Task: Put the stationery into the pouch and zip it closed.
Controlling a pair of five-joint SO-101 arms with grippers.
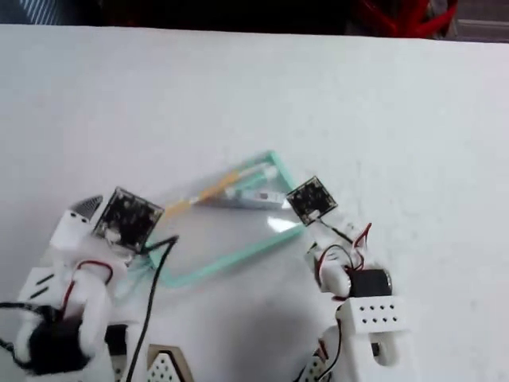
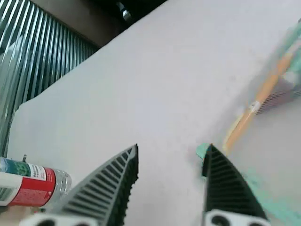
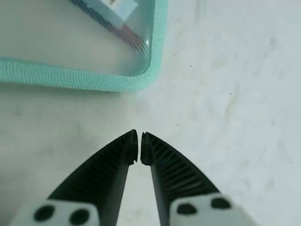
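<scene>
**Teal corner at my left fingertip, and the zip left to deal with**

Black ribbed plastic is what I see first. On my left gripper (image 2: 172, 150) the two fingers (image 2: 110, 183) stand wide apart with nothing between them. One tip sits at a teal corner of the pouch (image 2: 201, 151); I cannot tell whether it touches or is just beside it. My right gripper (image 3: 139, 139) has its tips pressed together on nothing, over bare table (image 1: 382, 103) near another corner of the pouch but apart from it.

Further out, an orange pencil (image 2: 256, 106) runs along the pouch's long edge, away from my left fingers. I cannot tell whether its whole length is inside. A pale block and other small stationery (image 3: 117, 7) show through the clear wall near my right side.

I judge the filling to be mostly or wholly done. Whether the zip is open or shut is not visible. Neither hand holds a pull, so I count zipping as the step left.

The pouch lies flat between my two arms. A red-labelled bottle (image 2: 28, 181) lies close to the left of my left fingers.
</scene>
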